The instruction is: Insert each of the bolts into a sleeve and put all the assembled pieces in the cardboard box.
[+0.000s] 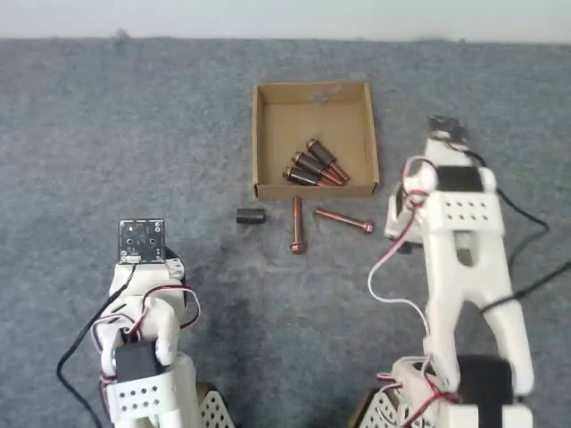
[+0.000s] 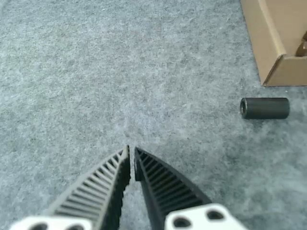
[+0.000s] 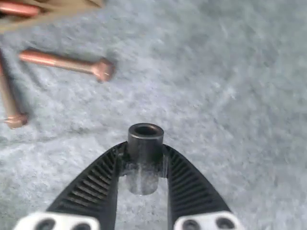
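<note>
The cardboard box (image 1: 268,134) sits at the table's far middle with three assembled pieces (image 1: 315,166) inside. Just in front of it lie a loose black sleeve (image 1: 251,216) and two copper bolts (image 1: 296,224) (image 1: 343,220). My right gripper (image 3: 144,149) is shut on a second black sleeve (image 3: 145,136), held upright with its bore showing, near the two bolts (image 3: 67,62) (image 3: 10,108). My left gripper (image 2: 132,154) is shut with nothing in it, low over the carpet, with the loose sleeve (image 2: 265,108) and the box corner (image 2: 276,67) off to one side.
Grey carpet covers the table up to a pale wall at the back. The left arm (image 1: 143,294) stands at the near left, the right arm (image 1: 455,223) at the right beside the box, with cables trailing near it.
</note>
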### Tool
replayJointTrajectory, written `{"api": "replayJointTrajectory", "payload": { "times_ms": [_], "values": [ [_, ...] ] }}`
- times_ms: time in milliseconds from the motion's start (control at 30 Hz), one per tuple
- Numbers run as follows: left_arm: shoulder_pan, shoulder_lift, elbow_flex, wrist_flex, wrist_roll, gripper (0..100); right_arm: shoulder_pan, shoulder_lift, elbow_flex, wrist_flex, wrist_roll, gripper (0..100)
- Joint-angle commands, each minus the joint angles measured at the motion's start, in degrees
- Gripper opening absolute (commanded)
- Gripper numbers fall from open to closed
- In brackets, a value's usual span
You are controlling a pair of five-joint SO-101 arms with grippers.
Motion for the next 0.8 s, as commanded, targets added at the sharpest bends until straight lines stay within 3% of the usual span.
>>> {"api": "replayJointTrajectory", "payload": {
  "times_ms": [0, 367, 567, 767],
  "values": [
    [0.00, -1.23, -1.01, -1.14, -0.53, 2, 4.79, -7.16, 4.40, -2.07, 0.18, 0.7],
    [0.00, -1.23, -1.01, -1.14, -0.53, 2, 22.99, -16.48, 23.30, -15.34, 11.52, 0.7],
    [0.09, -1.23, -1.01, -1.14, -0.53, 2, 32.75, -17.45, 30.24, -23.34, 11.43, 0.7],
    [0.18, -1.23, -1.01, -1.14, -0.53, 2, 36.97, -17.45, 34.73, -35.47, 11.34, 0.7]
  ]
}}
